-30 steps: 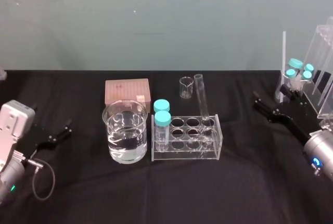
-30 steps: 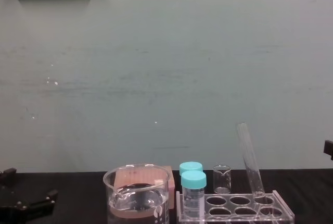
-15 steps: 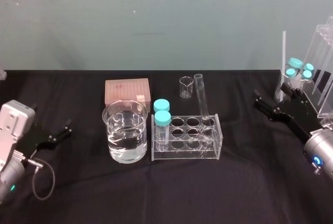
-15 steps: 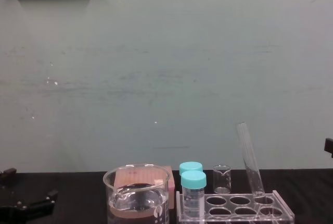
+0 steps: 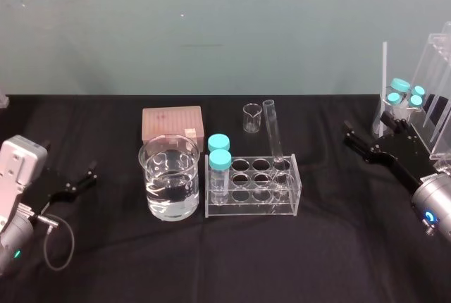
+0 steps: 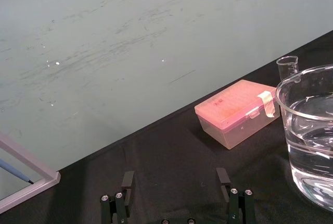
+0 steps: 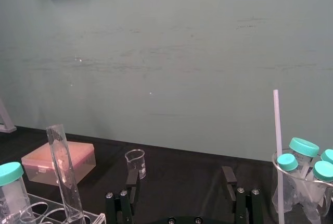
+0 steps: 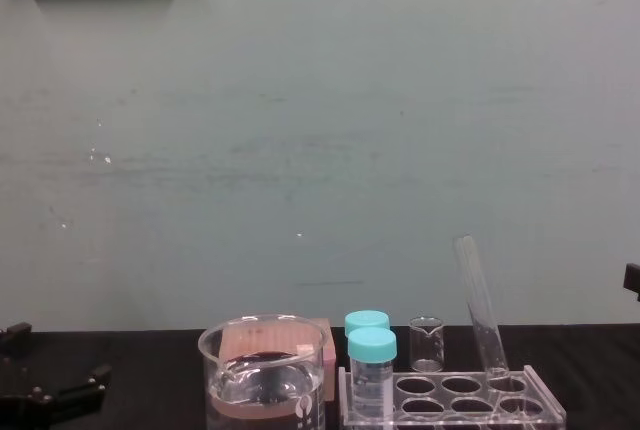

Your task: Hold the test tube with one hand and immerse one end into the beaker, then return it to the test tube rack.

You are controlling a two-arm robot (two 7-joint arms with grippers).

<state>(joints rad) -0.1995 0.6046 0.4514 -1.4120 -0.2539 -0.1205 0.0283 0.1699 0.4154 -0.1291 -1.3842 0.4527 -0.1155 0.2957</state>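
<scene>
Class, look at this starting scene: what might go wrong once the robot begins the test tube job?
1. The test tube leans in the test tube rack; the open right gripper, off to its right, might tip it or slip on the glass.
2. Two teal-capped vials stand between tube and beaker; a low carry may knock them.
3. The beaker holds water, so a hard dip might splash. The open left gripper rests at far left.

Beaker (image 5: 169, 184) left of rack (image 5: 251, 206) (tube (image 5: 274, 132) inside)

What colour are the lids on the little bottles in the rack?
The lids are teal, clearest in the head view.
</scene>
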